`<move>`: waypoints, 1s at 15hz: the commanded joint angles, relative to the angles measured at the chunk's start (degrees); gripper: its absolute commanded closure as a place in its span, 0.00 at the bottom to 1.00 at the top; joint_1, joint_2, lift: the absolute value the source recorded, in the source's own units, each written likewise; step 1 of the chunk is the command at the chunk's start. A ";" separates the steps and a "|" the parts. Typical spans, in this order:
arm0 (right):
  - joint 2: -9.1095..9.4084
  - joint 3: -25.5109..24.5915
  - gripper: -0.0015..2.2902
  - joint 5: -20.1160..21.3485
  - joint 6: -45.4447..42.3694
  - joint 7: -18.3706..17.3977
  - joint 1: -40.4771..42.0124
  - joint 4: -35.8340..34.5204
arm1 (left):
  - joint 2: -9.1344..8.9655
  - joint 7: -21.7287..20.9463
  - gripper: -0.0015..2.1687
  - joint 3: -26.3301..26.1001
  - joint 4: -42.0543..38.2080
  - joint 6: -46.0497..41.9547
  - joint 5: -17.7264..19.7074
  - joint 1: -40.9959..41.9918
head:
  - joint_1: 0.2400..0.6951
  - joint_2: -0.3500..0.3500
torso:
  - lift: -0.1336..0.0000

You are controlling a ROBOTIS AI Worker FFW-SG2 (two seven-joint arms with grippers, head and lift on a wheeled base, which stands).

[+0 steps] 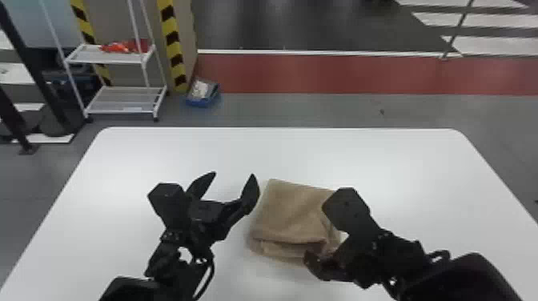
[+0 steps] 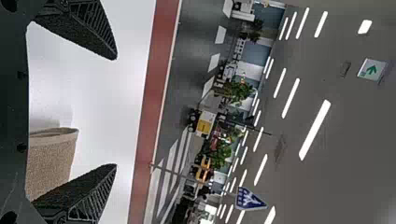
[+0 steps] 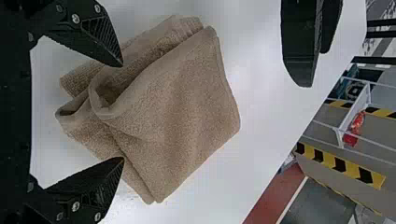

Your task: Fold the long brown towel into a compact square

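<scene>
The brown towel [image 1: 292,212] lies folded in uneven layers, one fold gaping. It sits well in from the bench's [image 1: 360,152] far edge

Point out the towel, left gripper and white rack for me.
Towel [image 3: 187,107]: right wrist view, on its broad top layer.
Left gripper [image 1: 233,174]: head view, midway between its fingertips.
White rack [image 1: 124,101]: head view, on its lower shelf.

Beyond the far left corner of the white table [image 1: 280,152], a white shelf rack [image 1: 120,112] stands by yellow-and-black striped edging [image 1: 171,38]. Past the far edge, grey floor [image 1: 304,110] meets a red band [image 1: 344,74]; overhead, bright light strips [image 2: 314,130] line a grey ceiling [image 2: 355,163] with a green arrow sign [image 2: 372,69].
</scene>
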 commanded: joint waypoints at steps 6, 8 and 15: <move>0.09 -0.09 0.24 1.90 0.01 -0.19 -2.80 4.16 | 0.00 0.00 0.02 0.03 0.12 -0.05 0.26 -0.06 | 1.00 0.43 | 0.24; 0.09 -0.27 0.35 1.72 0.01 0.43 -2.62 3.02 | 0.00 0.00 0.02 -0.06 0.12 -0.05 0.26 -0.06 | 1.00 0.43 | 0.24; -1.14 -0.18 0.72 6.03 0.01 7.81 0.54 -4.28 | 0.00 0.00 0.02 0.20 0.03 -0.05 0.35 0.38 | 1.00 0.44 | 0.24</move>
